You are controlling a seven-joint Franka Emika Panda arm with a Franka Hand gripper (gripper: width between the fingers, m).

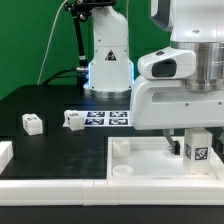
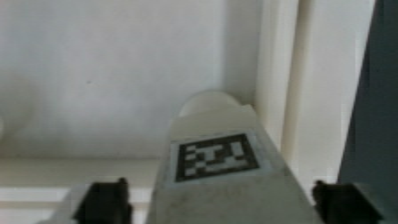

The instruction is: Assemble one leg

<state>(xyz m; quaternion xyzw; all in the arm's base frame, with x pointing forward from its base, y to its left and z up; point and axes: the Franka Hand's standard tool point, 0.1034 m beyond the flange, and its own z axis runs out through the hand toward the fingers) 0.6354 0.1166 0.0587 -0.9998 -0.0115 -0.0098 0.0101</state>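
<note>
My gripper [image 1: 190,140] is low over the right corner of the large white panel [image 1: 140,165]. A white leg [image 1: 197,150] with a black-and-white tag stands upright between its jaws, at the panel's corner. In the wrist view the leg [image 2: 217,160] fills the middle. The dark fingers [image 2: 107,200] stand either side of it with a narrow gap on each side, so the jaws look open around it. Two more legs, one [image 1: 32,123] and the other [image 1: 73,119], lie on the black table at the exterior view's left.
The marker board [image 1: 110,118] lies behind the panel, in front of the arm's white base [image 1: 108,60]. A white block [image 1: 4,152] shows at the exterior view's left edge. The panel's raised rim [image 2: 294,70] runs beside the leg.
</note>
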